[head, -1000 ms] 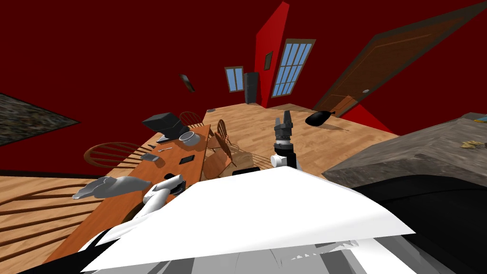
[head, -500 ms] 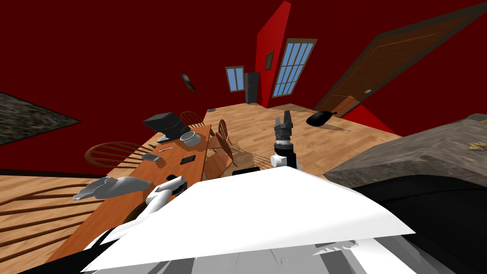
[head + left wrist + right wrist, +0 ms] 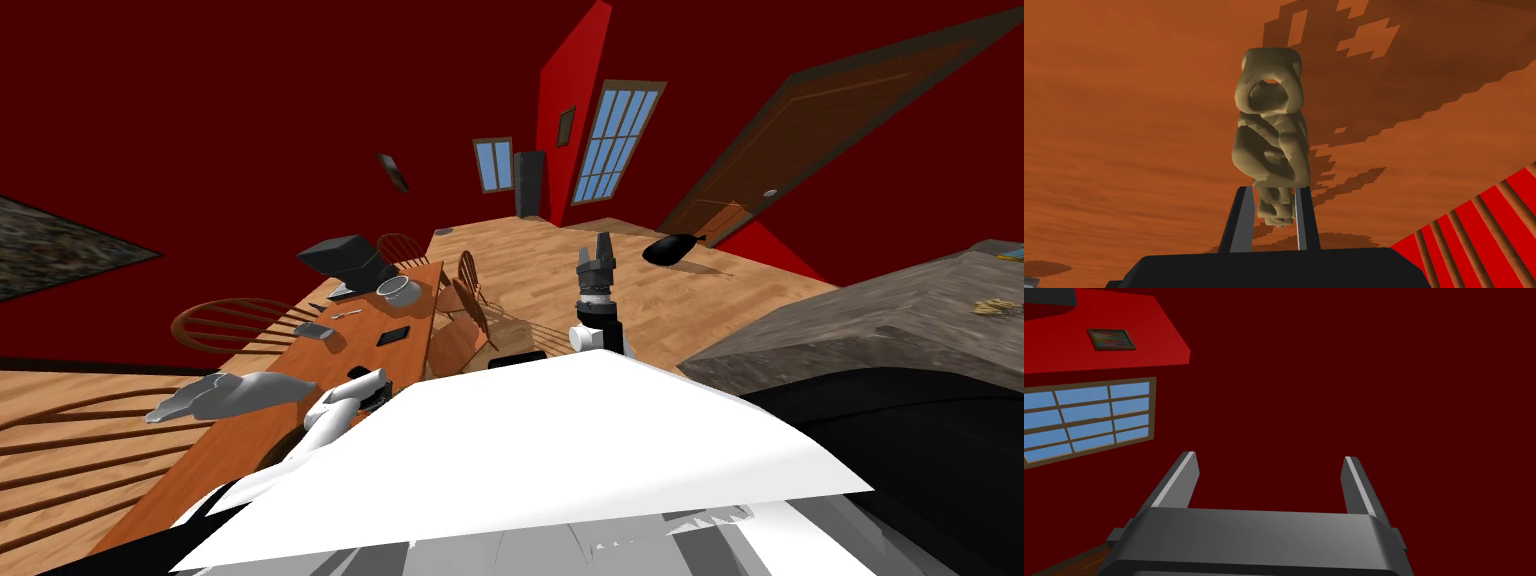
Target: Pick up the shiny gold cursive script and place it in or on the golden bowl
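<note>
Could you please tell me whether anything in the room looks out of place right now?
A black, pan-like object lies on the wooden floor near the brown door, far from the dining table; it looks misplaced there.

No legible text anywhere, cursive script (image 3: 1270, 145) an unreadable lump

We see a long orange-brown wooden table (image 3: 240, 450). At its far end stands a dark grey slanted box (image 3: 345, 258), with a grey round bowl (image 3: 397, 290) just beside it. Nearer lie a thin pale utensil (image 3: 347, 314), a grey flat slab (image 3: 314, 331) and a black flat slab (image 3: 393, 336). A pale grey crumpled lump (image 3: 225, 393) sits at the table's near left edge. On our right, a mottled grey stone-like counter (image 3: 880, 320) bears a small yellowish scrap (image 3: 990, 307).
</note>
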{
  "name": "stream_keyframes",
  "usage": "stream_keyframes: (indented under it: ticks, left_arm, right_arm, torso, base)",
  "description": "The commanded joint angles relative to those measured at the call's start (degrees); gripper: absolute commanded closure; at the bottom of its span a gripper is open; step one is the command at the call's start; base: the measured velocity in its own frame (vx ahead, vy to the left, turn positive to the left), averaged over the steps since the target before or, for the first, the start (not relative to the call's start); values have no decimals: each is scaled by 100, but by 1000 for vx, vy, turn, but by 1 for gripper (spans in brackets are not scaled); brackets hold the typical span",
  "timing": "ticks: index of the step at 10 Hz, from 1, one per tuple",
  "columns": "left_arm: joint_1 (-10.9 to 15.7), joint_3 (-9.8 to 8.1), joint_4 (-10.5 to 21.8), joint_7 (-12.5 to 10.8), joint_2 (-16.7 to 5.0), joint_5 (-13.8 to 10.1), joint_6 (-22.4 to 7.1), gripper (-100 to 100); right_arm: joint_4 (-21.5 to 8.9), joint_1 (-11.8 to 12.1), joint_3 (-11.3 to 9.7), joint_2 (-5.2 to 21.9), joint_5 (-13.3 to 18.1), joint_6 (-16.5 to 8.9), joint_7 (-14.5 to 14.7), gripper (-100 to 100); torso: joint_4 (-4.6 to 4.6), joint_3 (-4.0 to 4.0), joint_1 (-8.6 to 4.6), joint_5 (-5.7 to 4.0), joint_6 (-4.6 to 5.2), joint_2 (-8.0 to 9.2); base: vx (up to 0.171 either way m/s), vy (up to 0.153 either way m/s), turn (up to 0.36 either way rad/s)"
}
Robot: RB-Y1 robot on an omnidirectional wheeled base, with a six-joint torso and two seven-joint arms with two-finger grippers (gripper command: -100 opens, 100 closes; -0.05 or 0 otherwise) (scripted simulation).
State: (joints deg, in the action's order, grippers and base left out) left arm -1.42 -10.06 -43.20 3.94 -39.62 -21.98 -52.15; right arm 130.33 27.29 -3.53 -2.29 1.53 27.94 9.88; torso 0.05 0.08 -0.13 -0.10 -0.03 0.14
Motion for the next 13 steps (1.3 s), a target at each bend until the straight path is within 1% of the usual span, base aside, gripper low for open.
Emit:
stream_keyframes:
  ticks: [1, 2, 3, 4, 5, 6, 7, 8, 13]
  left_arm:
    - [44, -31, -100, 20, -102, -53, -196, 100]
    - [-8, -23, -125, -5, -60, -27, -129, 100]
    - [-7, -25, -141, -7, -64, -30, -161, 0]
    - [47, -60, -141, 2, -231, -137, -112, 100]
    - [102, -106, -118, 12, -396, -298, -57, 100]
    - [131, -135, -99, 19, -488, -399, -26, 100]
    - [131, -135, -99, 19, -488, -399, -26, 100]
    - [192, -201, -52, 38, -684, -631, 40, 100]
    - [355, -390, 79, 104, -1212, -1309, 216, 100]
  right_arm:
    - [0, 0, 0, 0, 0, 0, 0, 0]
    - [0, 0, 0, 0, 0, 0, 0, 0]
    - [0, 0, 0, 0, 0, 0, 0, 0]
    - [0, 0, 0, 0, 0, 0, 0, 0]
    - [0, 0, 0, 0, 0, 0, 0, 0]
    - [0, 0, 0, -1, 0, 0, 0, 0]
    - [0, 0, -1, -1, 0, 0, 0, 0]
    - [0, 0, 0, 0, 0, 0, 0, 0]
    - [0, 0, 0, 0, 0, 0, 0, 0]
  torso:
    - [0, 0, 0, 0, 0, 0]
    - [2, 5, -14, -3, -1, 8]
    - [0, 2, -1, -1, -3, 3]
    - [-1, -2, 10, 1, -3, -3]
    - [1, 2, 0, -5, -4, 2]
    - [3, 6, -27, -14, -10, 8]
    - [4, 8, -39, -13, -8, 12]
    - [6, 9, -30, -11, -6, 11]
    - [12, 16, -33, -17, -17, 20]
  base:
    - [-53, -84, -21]
    - [-22, -36, -3]
    - [-4, -8, 2]
    - [-33, -54, 35]
    - [-38, -127, 88]
    - [-44, -139, 99]
    - [-37, -90, 17]
    - [-32, -96, 35]
    - [-39, -104, 56]
